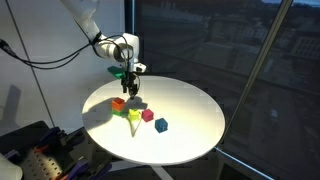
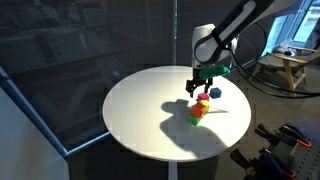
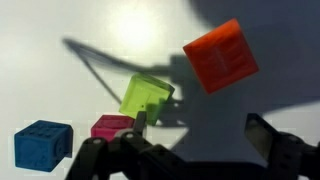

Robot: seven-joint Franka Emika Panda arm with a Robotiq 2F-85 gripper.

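My gripper hangs open a little above a round white table, over a small group of blocks, with nothing between its fingers. In the wrist view the gripper comes in from the bottom edge. Its left fingertip lies just below a yellow-green block and its right fingertip is below and right of an orange block. A magenta block and a blue block lie further left. In an exterior view the orange block, yellow-green block, magenta block and blue block form a short row.
The table stands next to tall dark windows. Black cables hang from the arm. Equipment sits beside the table. A wooden armchair stands behind.
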